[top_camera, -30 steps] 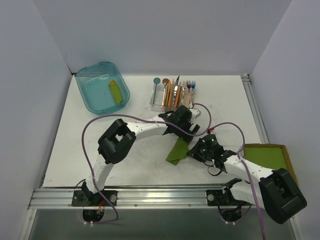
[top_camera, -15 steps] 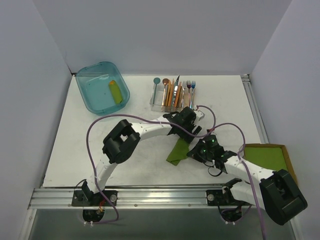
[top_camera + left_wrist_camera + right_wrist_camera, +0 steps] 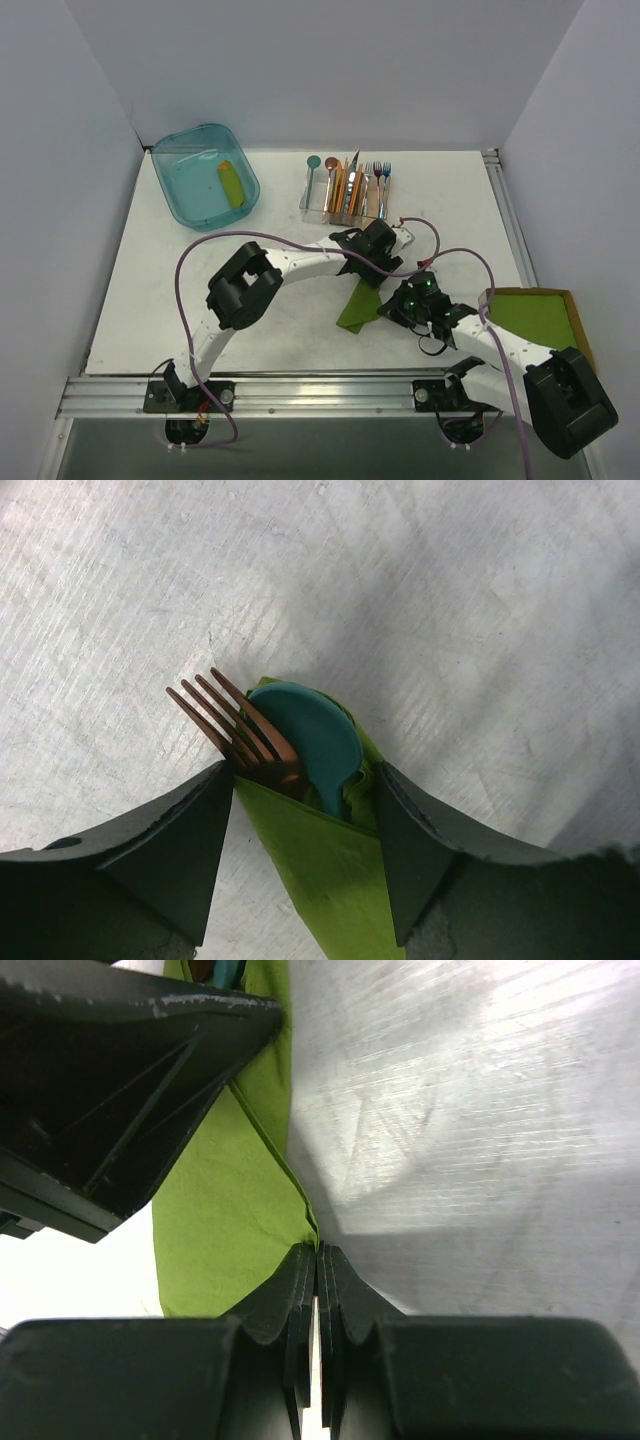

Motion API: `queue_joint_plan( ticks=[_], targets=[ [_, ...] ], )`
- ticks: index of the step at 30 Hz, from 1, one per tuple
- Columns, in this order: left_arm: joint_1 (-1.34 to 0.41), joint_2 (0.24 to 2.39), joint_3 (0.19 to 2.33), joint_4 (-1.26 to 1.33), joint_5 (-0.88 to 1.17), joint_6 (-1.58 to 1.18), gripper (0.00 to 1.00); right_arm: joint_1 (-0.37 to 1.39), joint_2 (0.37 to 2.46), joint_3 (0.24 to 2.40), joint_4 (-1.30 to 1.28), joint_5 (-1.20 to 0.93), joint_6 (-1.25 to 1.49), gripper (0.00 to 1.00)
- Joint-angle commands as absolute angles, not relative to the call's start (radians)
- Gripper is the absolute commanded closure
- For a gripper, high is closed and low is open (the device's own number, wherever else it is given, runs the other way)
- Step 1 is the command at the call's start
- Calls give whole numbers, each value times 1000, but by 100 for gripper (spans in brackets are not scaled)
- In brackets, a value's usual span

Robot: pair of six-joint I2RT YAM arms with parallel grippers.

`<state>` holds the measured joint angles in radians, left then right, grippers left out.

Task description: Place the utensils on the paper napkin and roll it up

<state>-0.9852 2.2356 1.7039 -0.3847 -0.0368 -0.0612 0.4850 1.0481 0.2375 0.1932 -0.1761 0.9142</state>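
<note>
Left wrist view, item one: copper fork [image 3: 225, 725] and teal spoon [image 3: 315, 738], heads side by side and touching, poking out of the far end of the green napkin [image 3: 315, 880], which is folded over their handles into a narrow bundle lying on the white table [image 3: 450, 600]. Left gripper [image 3: 304, 770]: jaws apart, one finger on each side of the bundle just below the heads, both seeming to touch the paper; whether they squeeze or merely bracket it cannot be told; likely purpose, to keep the cutlery from sliding or turning while the paper is worked. Right wrist view, item two: right gripper [image 3: 317, 1255], fingers closed flat together on a thin edge of the napkin where a crease runs down to the tips; likely purpose, to pull the loose flap over or tighten the wrap. Top view: bundle sits mid-table between the two grippers, angled, well apart from the clear caddy [image 3: 345, 195] of spare cutlery at the back, the teal tub [image 3: 175, 190] at back left and the boxed stack of green sheets [image 3: 535, 315] at the right edge. Status, as judged: cutlery placed, roll partly formed, loose paper left to wind
</note>
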Motion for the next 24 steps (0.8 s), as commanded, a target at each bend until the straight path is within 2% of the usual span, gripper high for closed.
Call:
queue_joint_plan(
  ticks=[1, 24],
  targets=[
    [-1020, 2249, 1666, -370, -46, 35, 35, 482, 1020, 268, 150, -127, 894, 100],
    [-1037, 2232, 1595, -299, -63, 120, 39, 479, 989, 370, -26, -69, 819, 100]
  ],
)
